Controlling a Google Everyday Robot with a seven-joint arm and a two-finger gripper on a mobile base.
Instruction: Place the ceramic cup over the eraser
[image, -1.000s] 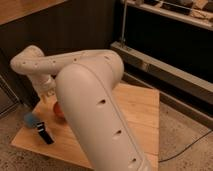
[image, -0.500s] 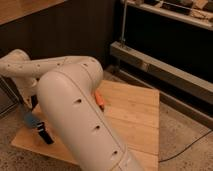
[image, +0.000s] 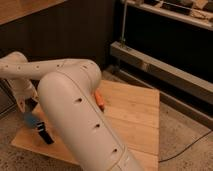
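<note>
The wooden bench (image: 135, 117) carries everything that matters here, and the robot's pale arm (image: 75, 120) sweeps across the foreground and hides much of it. The eraser (image: 45, 134), a small black block, lies near the bench's left front edge and is uncovered. The ceramic cup (image: 32, 120), a light-blue shape, sits just beside the eraser on its upper-left side, touching it or very nearly so; I cannot tell which. It looks to rest on the bench rather than hang in the air, though its base is not plain. The gripper (image: 29, 106) hangs just above the cup, on the far-left side of the eraser, at the end of the wrist that drops from the bent forearm. It is partly open and not grasping the cup. A small, elongated red-orange object (image: 100, 100) peeks out behind the arm, well apart from the eraser to its right. As I judge it, the task is at its start: the cup is not over the eraser and no lift shows. What remains is a firm grasp on the cup, a lift, a short carry over the eraser, and lowering it there.
</note>
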